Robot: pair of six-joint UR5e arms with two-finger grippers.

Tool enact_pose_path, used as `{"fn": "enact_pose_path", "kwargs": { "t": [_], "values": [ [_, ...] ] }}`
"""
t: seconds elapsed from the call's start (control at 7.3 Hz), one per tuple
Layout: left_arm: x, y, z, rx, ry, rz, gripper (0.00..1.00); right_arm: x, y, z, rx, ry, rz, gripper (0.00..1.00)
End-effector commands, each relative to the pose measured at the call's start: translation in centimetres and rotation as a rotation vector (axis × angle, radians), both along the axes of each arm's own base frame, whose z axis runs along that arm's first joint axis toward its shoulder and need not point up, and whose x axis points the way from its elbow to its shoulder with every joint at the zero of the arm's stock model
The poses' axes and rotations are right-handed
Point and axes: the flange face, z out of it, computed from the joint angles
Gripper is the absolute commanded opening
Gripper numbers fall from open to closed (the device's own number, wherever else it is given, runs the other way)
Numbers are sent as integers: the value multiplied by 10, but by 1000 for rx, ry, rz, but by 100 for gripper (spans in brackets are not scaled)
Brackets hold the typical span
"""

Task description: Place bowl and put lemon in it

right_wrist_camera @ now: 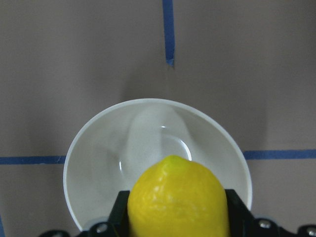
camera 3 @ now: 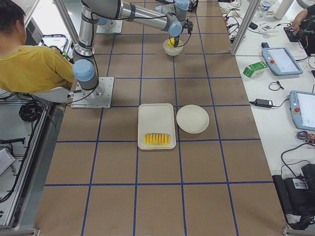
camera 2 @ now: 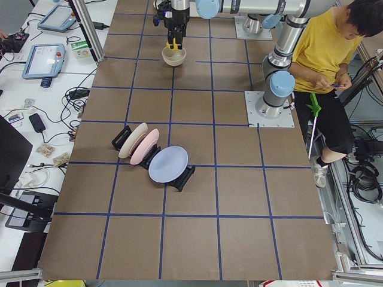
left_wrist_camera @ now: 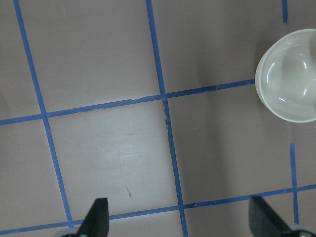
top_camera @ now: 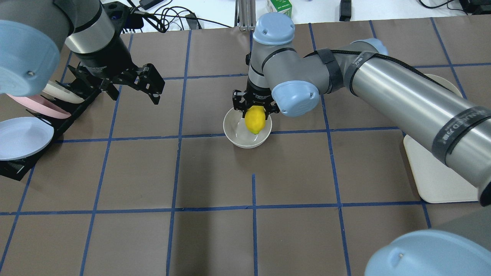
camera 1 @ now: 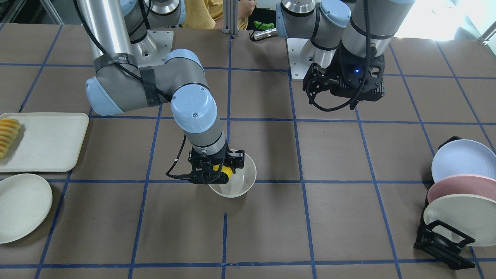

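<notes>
The off-white bowl (top_camera: 241, 140) stands upright on the brown table near the middle; it also shows in the front view (camera 1: 243, 185) and the left wrist view (left_wrist_camera: 291, 74). My right gripper (top_camera: 256, 112) is shut on the yellow lemon (top_camera: 255, 122) and holds it just above the bowl, over its robot-side half. In the right wrist view the lemon (right_wrist_camera: 177, 197) sits between the fingers over the bowl's rim (right_wrist_camera: 98, 143). My left gripper (top_camera: 134, 91) is open and empty, raised well to the left of the bowl.
A black rack with several plates (top_camera: 27, 130) stands at the table's left end. A cream tray (camera 1: 46, 141) with a golden bread roll and a flat cream plate (camera 1: 21, 205) lie at the right end. A person (camera 2: 329, 54) sits behind the robot.
</notes>
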Motion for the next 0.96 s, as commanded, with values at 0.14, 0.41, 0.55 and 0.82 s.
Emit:
{"fn": "enact_pose_path", "kwargs": {
  "t": [0.14,0.41,0.55,0.82],
  "values": [
    [0,8,14,-32,13,5,100,22,5,-30,13,1,20,24],
    [10,11,31,-65,12,29,100,25,7,-34,15,10,37,89],
    [10,12,31,-58,14,80,100,29,7,-32,-5,3,32,100],
    [8,12,30,-57,16,102,100,27,7,-13,-36,4,44,100]
  ]
}}
